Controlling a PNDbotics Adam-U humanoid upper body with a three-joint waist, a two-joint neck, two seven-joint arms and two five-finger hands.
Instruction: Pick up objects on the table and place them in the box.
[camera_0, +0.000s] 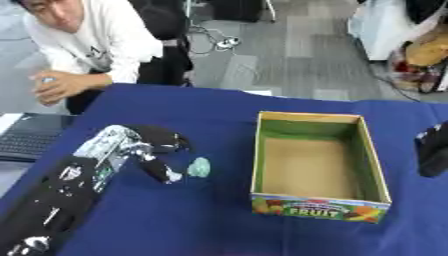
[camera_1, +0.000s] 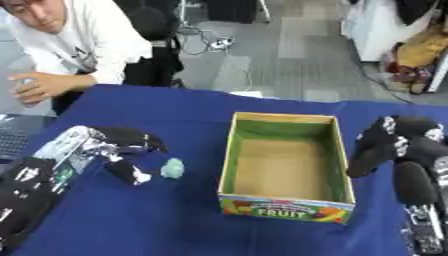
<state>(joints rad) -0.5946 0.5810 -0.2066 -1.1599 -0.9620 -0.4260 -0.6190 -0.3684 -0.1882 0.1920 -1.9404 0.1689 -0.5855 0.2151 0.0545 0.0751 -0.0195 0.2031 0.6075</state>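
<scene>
Left hand (camera_0: 153, 152) is spread wide beside the pale green object (camera_0: 199, 167); it should close squarely around it before lifting towards the fruit box (camera_0: 319, 201).

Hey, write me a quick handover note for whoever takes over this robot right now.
Left hand: open, fingers and thumb spread beside the small pale green object, not holding it.
Right hand: idle right of the box, holding nothing; fingers unclear.
Box: open on the blue table, looks empty inside.
Done: nothing boxed.
Left: grasp the green object, place it in the box.
</scene>
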